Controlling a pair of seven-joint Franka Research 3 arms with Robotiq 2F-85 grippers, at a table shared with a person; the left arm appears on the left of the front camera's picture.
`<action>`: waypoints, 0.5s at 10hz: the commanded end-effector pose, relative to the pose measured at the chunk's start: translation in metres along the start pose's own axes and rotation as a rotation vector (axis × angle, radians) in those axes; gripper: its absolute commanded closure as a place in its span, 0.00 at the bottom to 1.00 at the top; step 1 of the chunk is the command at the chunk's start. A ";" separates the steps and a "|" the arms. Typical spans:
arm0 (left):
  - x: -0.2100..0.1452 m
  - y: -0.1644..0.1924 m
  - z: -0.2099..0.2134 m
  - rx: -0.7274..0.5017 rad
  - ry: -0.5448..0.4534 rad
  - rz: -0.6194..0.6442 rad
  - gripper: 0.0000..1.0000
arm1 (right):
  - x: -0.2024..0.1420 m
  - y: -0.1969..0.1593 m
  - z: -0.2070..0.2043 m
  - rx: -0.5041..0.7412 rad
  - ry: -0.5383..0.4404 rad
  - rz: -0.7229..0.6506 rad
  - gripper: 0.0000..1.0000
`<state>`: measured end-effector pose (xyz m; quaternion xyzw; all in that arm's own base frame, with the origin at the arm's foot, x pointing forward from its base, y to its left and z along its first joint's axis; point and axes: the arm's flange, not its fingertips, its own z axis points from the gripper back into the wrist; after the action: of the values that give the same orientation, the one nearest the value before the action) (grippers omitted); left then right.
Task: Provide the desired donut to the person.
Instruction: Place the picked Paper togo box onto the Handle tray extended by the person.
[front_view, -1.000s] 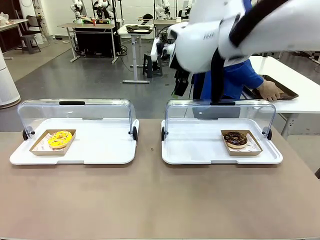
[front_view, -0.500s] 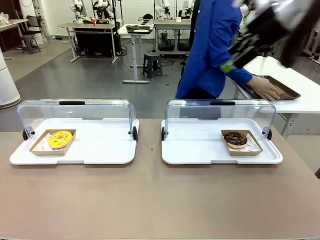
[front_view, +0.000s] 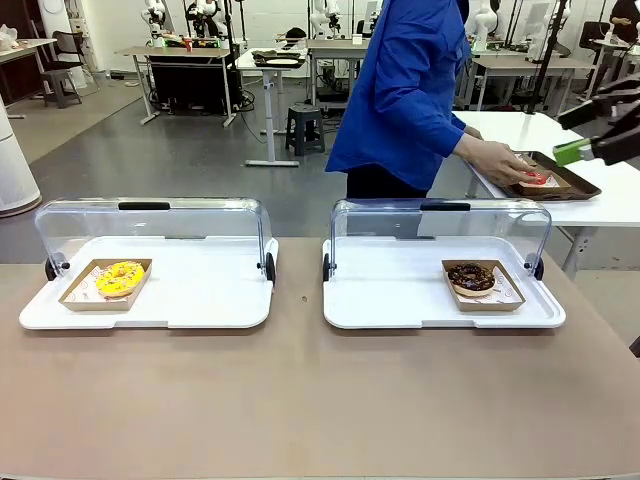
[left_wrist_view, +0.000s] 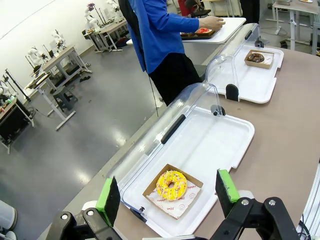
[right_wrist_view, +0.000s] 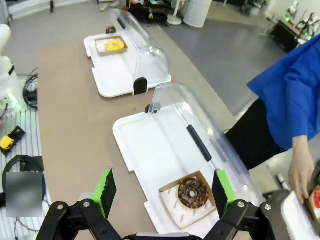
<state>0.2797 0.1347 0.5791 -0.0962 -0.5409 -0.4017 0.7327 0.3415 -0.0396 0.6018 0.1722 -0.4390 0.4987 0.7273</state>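
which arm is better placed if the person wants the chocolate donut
Right, likely: the right gripper, open, faces the chocolate donut in the right tray; the left gripper faces the yellow donut.

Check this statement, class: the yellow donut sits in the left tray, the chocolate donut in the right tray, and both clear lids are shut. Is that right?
Not quite. Both clear lids are flipped open, as the front view shows. The yellow donut does sit in the left tray and the chocolate donut in the right tray.

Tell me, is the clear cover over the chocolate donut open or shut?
Open: the clear cover is swung back behind the tray, leaving the chocolate donut uncovered.
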 end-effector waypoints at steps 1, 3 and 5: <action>0.000 -0.001 -0.001 0.001 0.003 0.001 0.00 | -0.015 0.004 0.001 -0.006 -0.040 -0.015 0.00; 0.000 -0.001 -0.001 0.001 0.003 0.001 0.00 | -0.026 -0.004 0.004 -0.019 -0.074 -0.018 0.00; 0.000 -0.001 -0.001 0.001 0.003 0.001 0.00 | -0.033 -0.009 0.004 -0.040 -0.077 -0.047 0.00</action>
<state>0.2797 0.1348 0.5791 -0.0962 -0.5409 -0.4017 0.7327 0.3386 -0.0640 0.5892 0.1857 -0.4591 0.4695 0.7310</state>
